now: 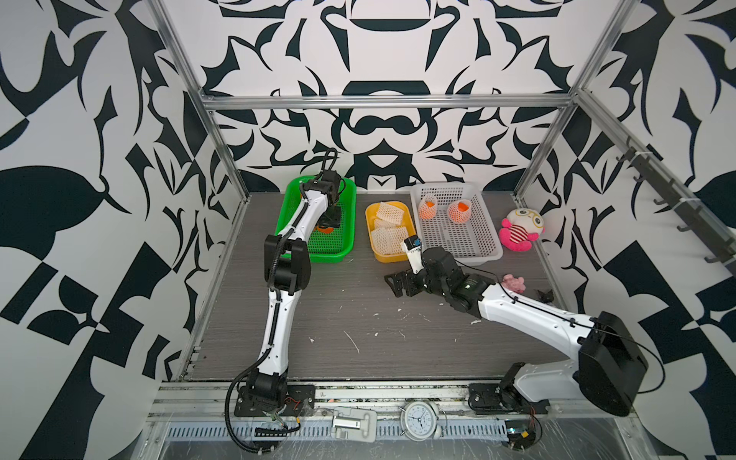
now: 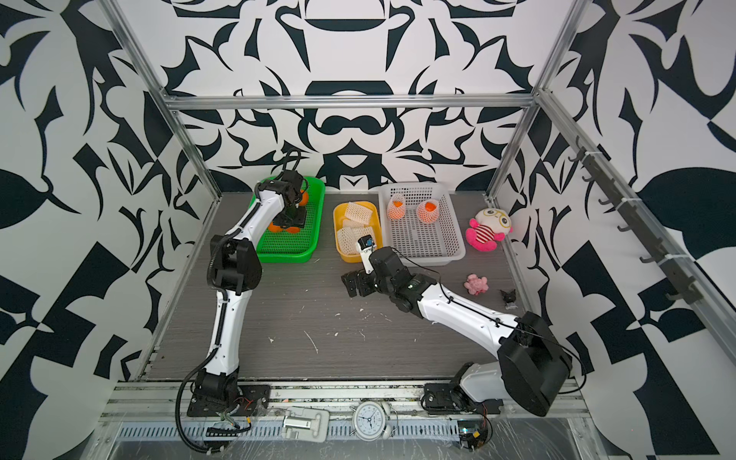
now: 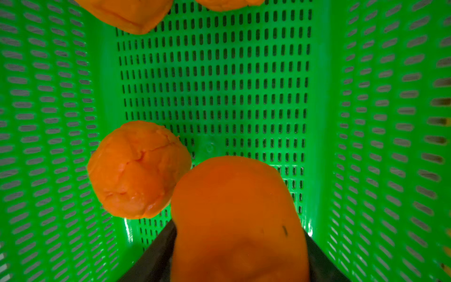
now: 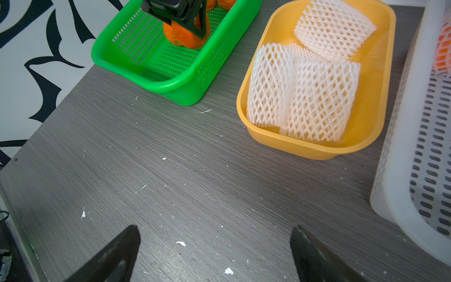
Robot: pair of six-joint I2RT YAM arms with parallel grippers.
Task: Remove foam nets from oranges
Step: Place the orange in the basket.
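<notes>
left gripper [image 3: 240, 246] — around orange [image 3: 231, 193] in basket [image 3: 390, 122]

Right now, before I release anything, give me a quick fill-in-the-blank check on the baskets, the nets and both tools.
1. The left tool grips a bare orange inside the basket coloured ____.
2. The netted oranges in the white basket number ____.
3. The emptied foam nets lie in a tray coloured ____.
4. The right tool, above the table, stands ____.

Missing words: green; two; yellow; open.
</notes>
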